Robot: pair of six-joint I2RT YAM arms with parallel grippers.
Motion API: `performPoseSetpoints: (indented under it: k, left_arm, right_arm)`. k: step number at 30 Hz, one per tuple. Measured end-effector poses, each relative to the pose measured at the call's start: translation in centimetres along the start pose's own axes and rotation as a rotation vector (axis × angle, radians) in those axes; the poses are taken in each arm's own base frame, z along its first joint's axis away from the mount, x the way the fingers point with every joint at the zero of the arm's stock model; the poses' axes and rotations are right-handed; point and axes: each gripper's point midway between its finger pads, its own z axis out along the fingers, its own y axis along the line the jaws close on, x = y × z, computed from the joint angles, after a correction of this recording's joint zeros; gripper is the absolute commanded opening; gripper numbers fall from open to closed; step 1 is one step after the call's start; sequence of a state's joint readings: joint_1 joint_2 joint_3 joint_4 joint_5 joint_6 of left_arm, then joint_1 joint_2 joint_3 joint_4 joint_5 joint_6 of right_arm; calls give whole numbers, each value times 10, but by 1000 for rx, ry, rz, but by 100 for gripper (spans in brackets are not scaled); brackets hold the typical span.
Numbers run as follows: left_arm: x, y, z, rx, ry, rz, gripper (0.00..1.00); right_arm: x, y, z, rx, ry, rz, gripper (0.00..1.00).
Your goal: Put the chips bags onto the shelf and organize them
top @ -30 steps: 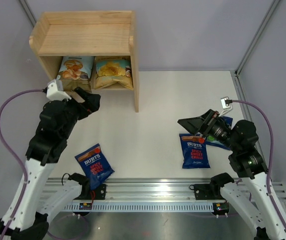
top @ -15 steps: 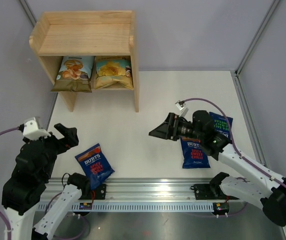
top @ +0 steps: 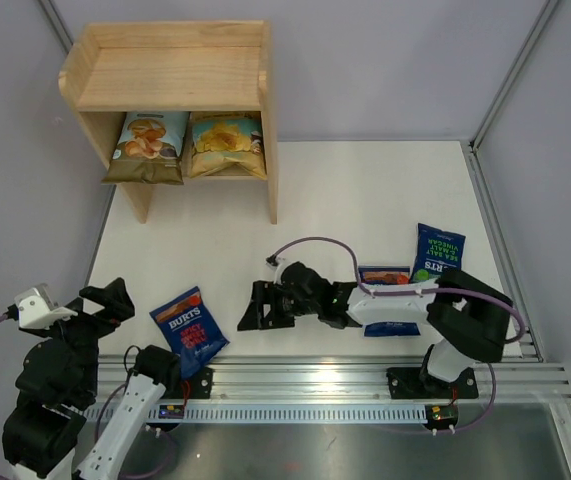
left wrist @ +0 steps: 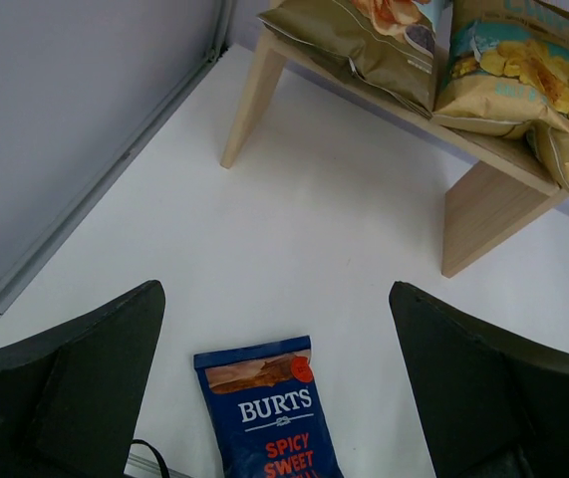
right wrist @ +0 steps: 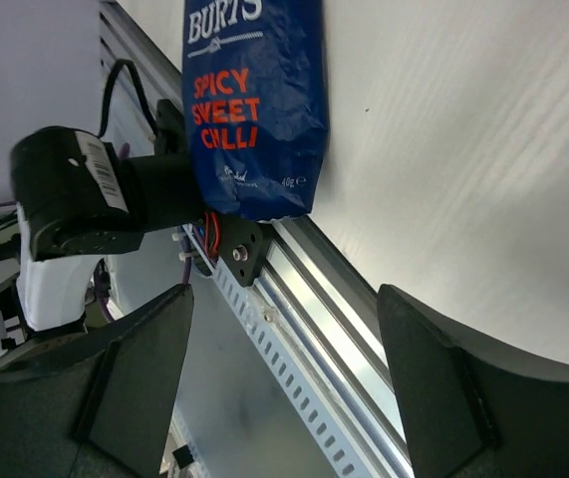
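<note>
Two chips bags are sitting side by side on the lower tier of the shelf (top: pixel 165 75): the Cassava bag (top: pixel 147 140) and the yellow bag (top: pixel 227 145), both well ahead of the claws.

A Burts bag (top: pixel 189 331) is lying flat just ahead of the left claw (left wrist: pixel 272 289). That claw is hanging released and its jaws are gaping wide.

The right claw (top: pixel 255 308) is pointing at the same bag from the other side, also released, with nothing between its fingers.

A second Burts bag (top: pixel 383 275) is lying behind that claw. The right arm (top: pixel 395 303) is covering its middle, so the lettering is not showing. The green-lettered bag (top: pixel 437 252) is lying farther back.

In the left wrist view the shelf's top is being cut off.

The white tabletop (top: pixel 345 200) is carrying everything. An aluminium rail (top: pixel 305 375) is running along its near edge, and pale grey walls (top: pixel 385 60) are enclosing it.
</note>
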State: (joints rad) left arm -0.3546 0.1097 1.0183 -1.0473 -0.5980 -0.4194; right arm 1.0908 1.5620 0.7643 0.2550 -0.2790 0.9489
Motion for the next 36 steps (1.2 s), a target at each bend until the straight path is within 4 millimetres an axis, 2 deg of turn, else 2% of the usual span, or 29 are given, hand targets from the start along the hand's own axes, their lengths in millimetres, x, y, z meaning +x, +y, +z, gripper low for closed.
performPoseSetpoints:
  k: [6, 9, 11, 16, 26, 31, 36]
  left_arm:
    - [-2, 11, -3, -35, -37, -18, 99]
    - [-2, 12, -3, -41, -38, -18, 99]
    - [-3, 12, -3, -42, -40, -18, 99]
    - [-3, 12, -3, -43, -40, -17, 99]
    - [-3, 12, -3, -43, -40, -18, 99]
    - [-3, 12, -3, -43, -40, -17, 99]
    - [-3, 12, -3, -43, -40, -17, 99]
  right_arm:
    - [36, 6, 57, -9, 88, 33, 76]
    - [49, 2, 75, -10, 106, 72, 75]
    - [52, -4, 83, -2, 109, 105, 76]
    - [44, 4, 99, -34, 82, 144, 71]
    - [45, 3, 122, -41, 70, 209, 42]
    - [42, -3, 131, -27, 51, 208, 18]
    - [34, -7, 131, -13, 9, 158, 4]
